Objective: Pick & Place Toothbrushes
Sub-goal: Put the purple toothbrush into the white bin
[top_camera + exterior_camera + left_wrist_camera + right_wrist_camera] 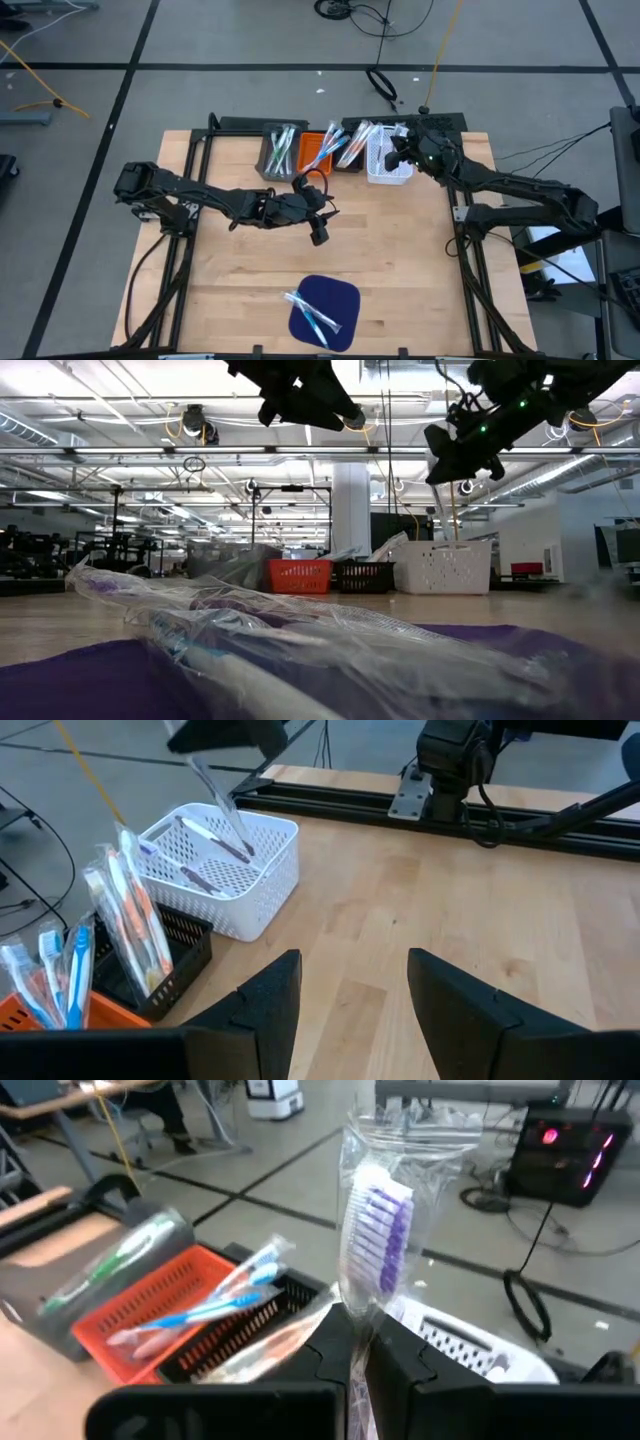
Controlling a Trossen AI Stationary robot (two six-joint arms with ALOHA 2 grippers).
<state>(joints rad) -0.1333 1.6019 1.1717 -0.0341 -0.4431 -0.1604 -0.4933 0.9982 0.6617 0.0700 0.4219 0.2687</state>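
Up at the far edge of the pale wooden bench point(400, 260), the right pincer point(362, 1348) hangs over the white perforated plastic bin point(388, 160), its fingers pressed together on a purple-bristled toothbrush sealed in a clear wrapper point(378, 1230), which stands upright between them. The left wrist view shows this wrapped brush dangling above that bin point(222, 870), where two more dark-toned brushes lie inside.

Beside the white bin sits a black slotted bin point(352, 150) holding pinkish wrapped toothbrushes point(135, 915), then an orange plastic bin point(316, 150) with blue toothbrushes point(215, 1295), and last a grey bin point(278, 150) carrying green ones point(115, 1260).

The left pincer point(345, 995) hovers over the middle of the bench, near the row of bins, with its two dark fingers spread apart and nothing between them.

Near the front edge lies a dark blue square mat point(325, 312), and on it rest a few more toothbrushes in clear wrappers point(312, 312).
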